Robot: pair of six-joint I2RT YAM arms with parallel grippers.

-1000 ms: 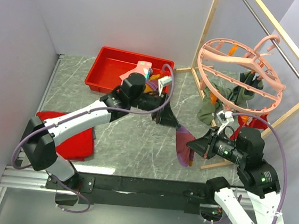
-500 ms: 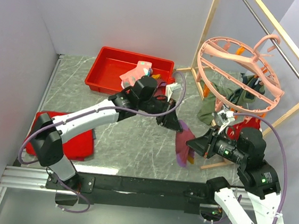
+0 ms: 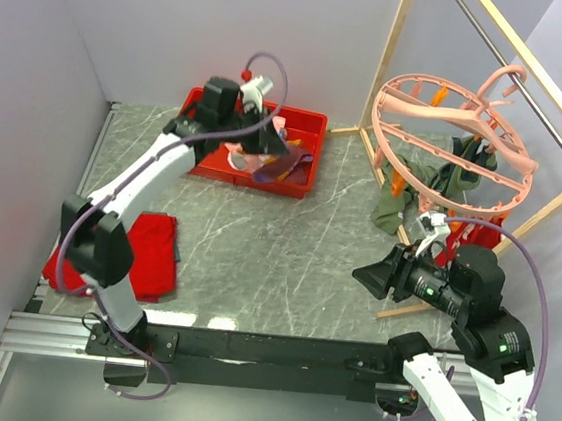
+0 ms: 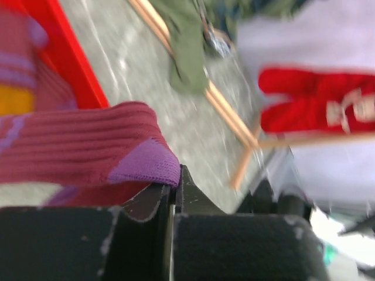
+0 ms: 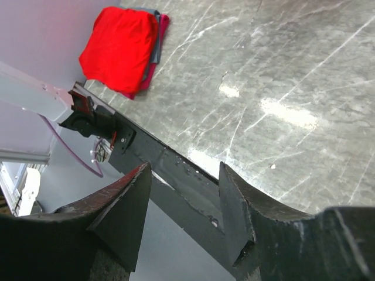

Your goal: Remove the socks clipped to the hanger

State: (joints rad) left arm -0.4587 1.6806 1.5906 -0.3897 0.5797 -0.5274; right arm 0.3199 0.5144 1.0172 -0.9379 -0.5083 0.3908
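The left gripper (image 4: 174, 175), pinched tight on the maroon sock (image 4: 88, 146), has carried it away to the red bin (image 3: 301, 113) at the far left, ready to drop, while the right gripper (image 5: 181, 199) waits wide open near the hanger (image 3: 432, 111).

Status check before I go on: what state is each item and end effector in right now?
left end effector: shut.
maroon sock: pinched in left end effector, over red bin.
right end effector: open, empty.
hanger: hanging, tilted.
olive sock: hanging from hanger.
red sock: hanging from hanger.
red cloth: folded.
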